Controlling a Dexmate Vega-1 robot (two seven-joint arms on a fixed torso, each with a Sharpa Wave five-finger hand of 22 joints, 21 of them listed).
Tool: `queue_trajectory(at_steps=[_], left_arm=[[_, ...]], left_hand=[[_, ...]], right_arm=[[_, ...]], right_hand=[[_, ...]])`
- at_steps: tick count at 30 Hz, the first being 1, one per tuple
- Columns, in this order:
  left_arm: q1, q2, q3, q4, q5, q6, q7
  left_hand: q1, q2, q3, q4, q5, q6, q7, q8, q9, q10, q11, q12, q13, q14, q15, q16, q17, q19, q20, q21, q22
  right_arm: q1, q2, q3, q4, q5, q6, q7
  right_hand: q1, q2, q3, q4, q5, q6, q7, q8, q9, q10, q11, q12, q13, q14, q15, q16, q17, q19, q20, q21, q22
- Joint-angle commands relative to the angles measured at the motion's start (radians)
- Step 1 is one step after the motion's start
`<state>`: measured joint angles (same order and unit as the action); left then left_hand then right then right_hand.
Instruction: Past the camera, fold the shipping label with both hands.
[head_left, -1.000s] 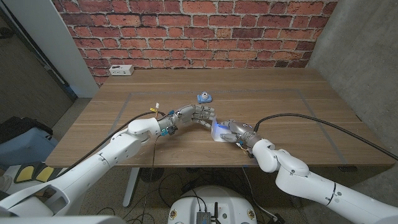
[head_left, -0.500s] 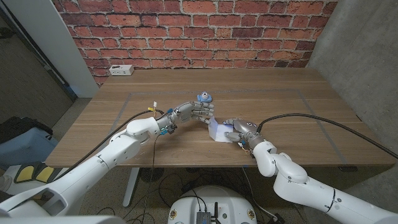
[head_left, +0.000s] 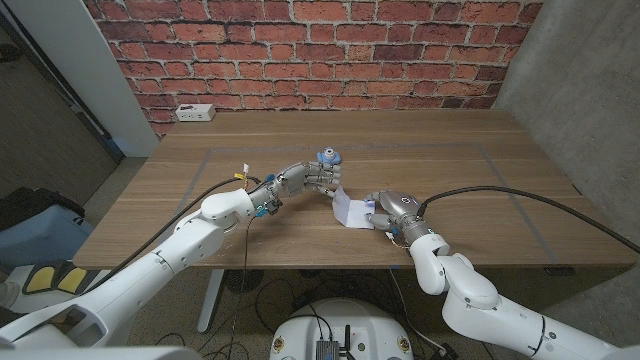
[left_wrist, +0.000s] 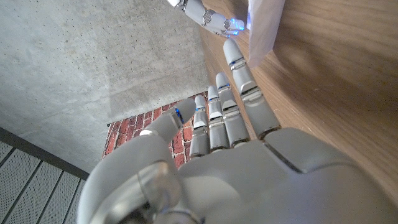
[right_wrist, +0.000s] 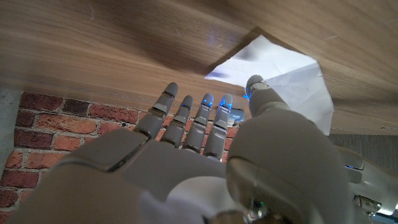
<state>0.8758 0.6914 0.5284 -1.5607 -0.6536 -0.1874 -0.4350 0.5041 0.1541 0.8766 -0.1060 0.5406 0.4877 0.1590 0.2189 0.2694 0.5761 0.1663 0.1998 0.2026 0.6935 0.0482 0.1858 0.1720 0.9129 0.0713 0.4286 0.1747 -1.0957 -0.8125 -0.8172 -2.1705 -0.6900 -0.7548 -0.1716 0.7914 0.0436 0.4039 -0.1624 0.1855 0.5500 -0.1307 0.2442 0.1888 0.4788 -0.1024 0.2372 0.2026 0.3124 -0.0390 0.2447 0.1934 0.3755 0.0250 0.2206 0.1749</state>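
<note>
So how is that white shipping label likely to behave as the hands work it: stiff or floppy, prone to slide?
Probably floppy: the shipping label is a thin white sheet already creased, one part lifting off the table. Likely very light, so it may skid on the smooth wood unless pinned. The right hand touches its edge; the left hand sits beside it.

Light was even and soft over the worktop, with faint shadows beneath both arms. The head view was sharp, its edges slightly bowed. In the wrist views the near fingers looked large and soft-focused, with small blue glows at their tips.
</note>
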Motion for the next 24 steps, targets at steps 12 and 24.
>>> queue_trajectory(at_steps=[12, 24], left_arm=[[0.127, 0.05, -0.101, -0.125, 0.02, -0.032, 0.211], [0.124, 0.094, -0.084, -0.183, 0.003, 0.123, 0.245]], left_hand=[[-0.03, -0.042, -0.012, 0.005, 0.005, 0.037, -0.007, 0.018, 0.009, 0.037, -0.011, 0.013, 0.001, 0.037, -0.015, 0.01, 0.001, 0.041, -0.006, 0.009, 0.005], [-0.074, -0.085, -0.043, 0.015, -0.007, 0.044, 0.002, 0.016, 0.012, 0.031, 0.004, 0.007, 0.0, 0.019, 0.009, 0.0, 0.003, 0.045, 0.003, 0.004, 0.005]], right_arm=[[0.003, 0.01, -0.011, 0.022, -0.049, -0.021, 0.068], [0.013, 0.017, -0.018, 0.036, -0.054, -0.022, 0.085]], right_hand=[[0.041, 0.011, -0.013, -0.002, 0.011, 0.094, -0.004, 0.019, 0.004, 0.041, -0.015, 0.0, 0.005, -0.002, -0.116, 0.002, 0.006, 0.0, -0.002, -0.005, 0.005], [0.05, 0.011, -0.019, -0.001, 0.01, 0.109, -0.001, 0.018, 0.003, 0.05, -0.017, -0.001, 0.005, 0.0, -0.118, 0.003, 0.007, 0.001, -0.002, -0.006, 0.005]])
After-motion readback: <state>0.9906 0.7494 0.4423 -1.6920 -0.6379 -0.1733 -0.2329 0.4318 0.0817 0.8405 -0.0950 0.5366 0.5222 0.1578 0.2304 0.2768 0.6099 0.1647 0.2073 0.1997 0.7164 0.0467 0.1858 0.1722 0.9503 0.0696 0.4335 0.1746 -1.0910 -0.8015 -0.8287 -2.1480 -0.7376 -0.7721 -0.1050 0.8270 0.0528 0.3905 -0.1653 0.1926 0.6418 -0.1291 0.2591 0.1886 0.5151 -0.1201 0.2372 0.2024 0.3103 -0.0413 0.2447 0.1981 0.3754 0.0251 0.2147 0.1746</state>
